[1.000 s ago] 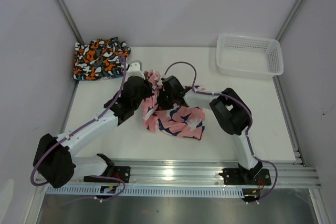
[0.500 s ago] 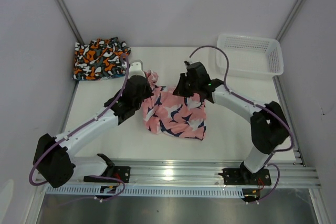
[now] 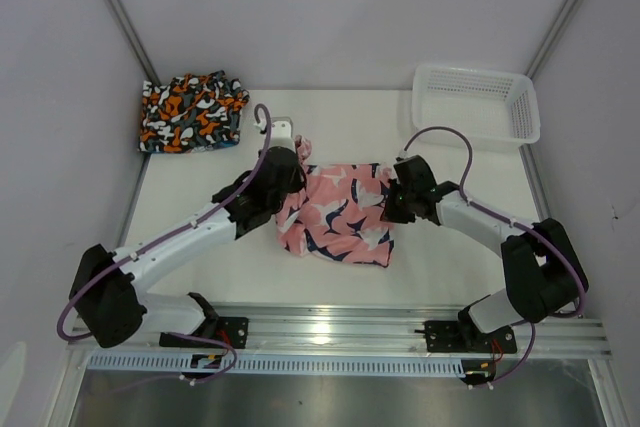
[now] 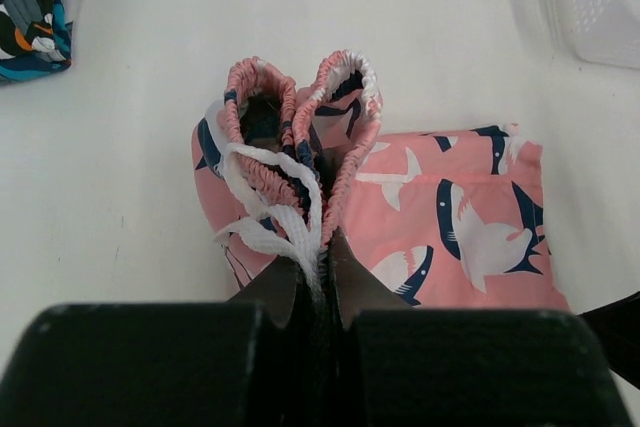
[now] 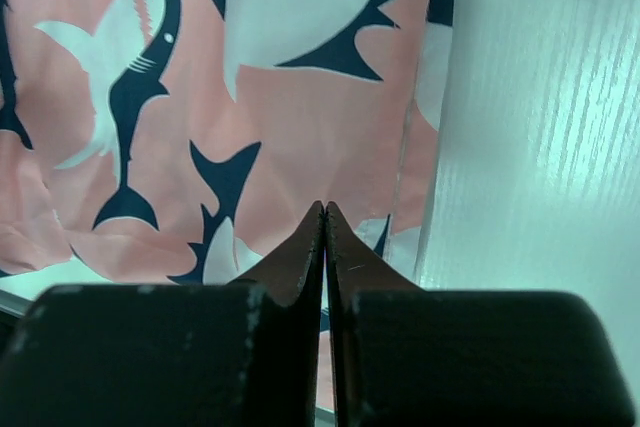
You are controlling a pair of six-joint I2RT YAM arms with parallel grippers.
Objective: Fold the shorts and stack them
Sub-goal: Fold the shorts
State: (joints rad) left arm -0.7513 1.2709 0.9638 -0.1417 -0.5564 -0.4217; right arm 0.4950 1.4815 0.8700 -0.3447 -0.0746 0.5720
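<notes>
We list pink shorts point(image 3: 340, 212) at centre frame, waistband pinched in the left gripper point(image 4: 322, 247). We note the right gripper point(image 5: 324, 212) closed, tips over their right edge; camo shorts point(image 3: 192, 110) upper left.

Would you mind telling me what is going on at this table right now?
Two robot arms are working on the pink shorts in the middle of the table. The left gripper is pinching their bunched waistband; the right gripper is shut at the opposite edge. Folded orange camouflage shorts lie at the far left corner.
</notes>
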